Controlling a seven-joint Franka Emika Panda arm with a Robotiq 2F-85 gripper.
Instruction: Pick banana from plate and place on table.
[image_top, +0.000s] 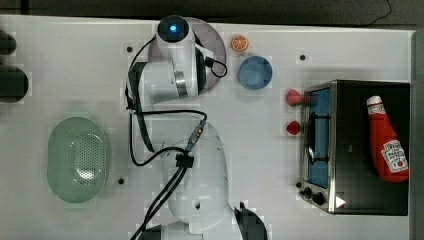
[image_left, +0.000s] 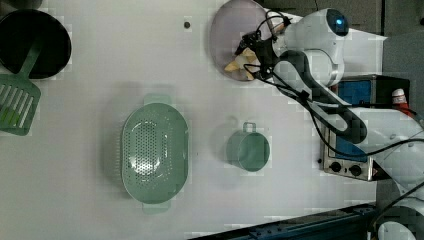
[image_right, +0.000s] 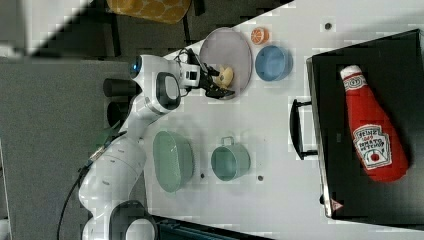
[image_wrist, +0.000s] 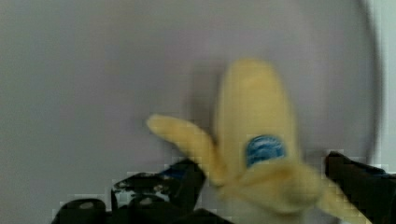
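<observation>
The pale-yellow banana lies on the greyish-lavender plate, its peel strips splayed out and a blue sticker on it. My gripper is low over the plate, open, with one black finger on each side of the banana. In the left view the banana sits near the edge of the plate, under the gripper. The right view shows the same: banana, plate, gripper. In the top view the arm hides most of the plate on the white table.
An orange slice and a blue bowl sit beside the plate. A green basket is at the top view's left, a toaster oven with a ketchup bottle at the top view's right. A green mug stands mid-table.
</observation>
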